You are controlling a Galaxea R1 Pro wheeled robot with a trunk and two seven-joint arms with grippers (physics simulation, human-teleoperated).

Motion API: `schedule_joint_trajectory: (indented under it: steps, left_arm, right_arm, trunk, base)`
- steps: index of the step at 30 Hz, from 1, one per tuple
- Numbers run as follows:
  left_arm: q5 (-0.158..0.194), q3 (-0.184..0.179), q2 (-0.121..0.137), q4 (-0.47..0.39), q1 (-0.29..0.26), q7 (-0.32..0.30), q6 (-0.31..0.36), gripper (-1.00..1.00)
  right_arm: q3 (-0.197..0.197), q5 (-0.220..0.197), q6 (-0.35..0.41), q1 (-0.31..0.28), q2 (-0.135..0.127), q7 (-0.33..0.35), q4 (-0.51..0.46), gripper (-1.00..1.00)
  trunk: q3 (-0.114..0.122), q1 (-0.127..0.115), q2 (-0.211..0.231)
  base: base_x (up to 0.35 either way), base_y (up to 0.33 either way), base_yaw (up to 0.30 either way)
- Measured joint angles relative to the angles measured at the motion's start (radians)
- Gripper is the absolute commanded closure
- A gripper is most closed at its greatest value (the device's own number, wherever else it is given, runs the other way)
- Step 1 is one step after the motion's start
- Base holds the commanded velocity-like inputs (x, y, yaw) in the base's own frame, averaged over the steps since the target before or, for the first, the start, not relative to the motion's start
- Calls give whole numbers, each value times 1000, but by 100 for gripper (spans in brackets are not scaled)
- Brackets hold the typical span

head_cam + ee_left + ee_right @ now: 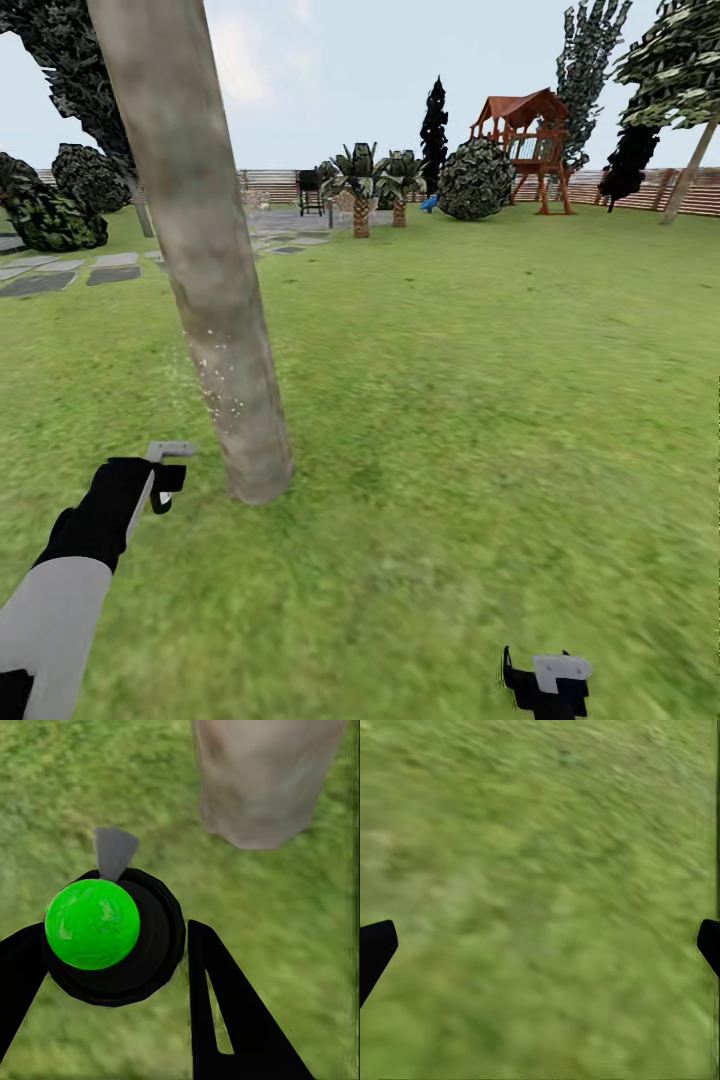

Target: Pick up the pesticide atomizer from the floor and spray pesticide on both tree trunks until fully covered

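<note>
Now, from the head view, your left gripper (165, 480) sits just beside the tree trunk (205, 270); white pesticide specks (215, 375) dot only its lower part, so coverage has barely begun. In the left wrist view it clamps the pesticide atomizer (105, 934), nozzle toward the trunk. In the right wrist view your right gripper (540, 945) hangs wide and empty over grass (547, 832).

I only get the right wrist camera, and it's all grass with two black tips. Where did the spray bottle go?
Observer: The left gripper is shut on it: a black atomizer with a round bright-green top.
Operator: Is a tree close?
Observer: Yes, a thick grey-brown tree trunk stands just ahead of that gripper.
Operator: Any spray on it?
Observer: Yes, tiny white specks dot its lower part; higher up it looks bare.
</note>
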Motion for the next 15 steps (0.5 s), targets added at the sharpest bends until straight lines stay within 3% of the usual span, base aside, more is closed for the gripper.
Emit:
schedule_joint_trajectory:
  steps: [4,9,15]
  left_arm:
    - [-5,6,5,-2,1,-2,0,100]
    - [0,9,9,0,78,0,-46,100]
    - [4,9,6,4,95,0,-78,100]
  right_arm:
    - [0,0,0,0,-1,0,0,-100]
    - [0,0,-1,0,1,2,0,-100]
    - [0,0,-1,0,1,1,0,-100]
  trunk:
    - [0,0,0]
    - [0,0,0]
    - [0,0,0]
  base:
    - [85,-274,1]
    - [87,-274,0]
    - [146,-257,0]
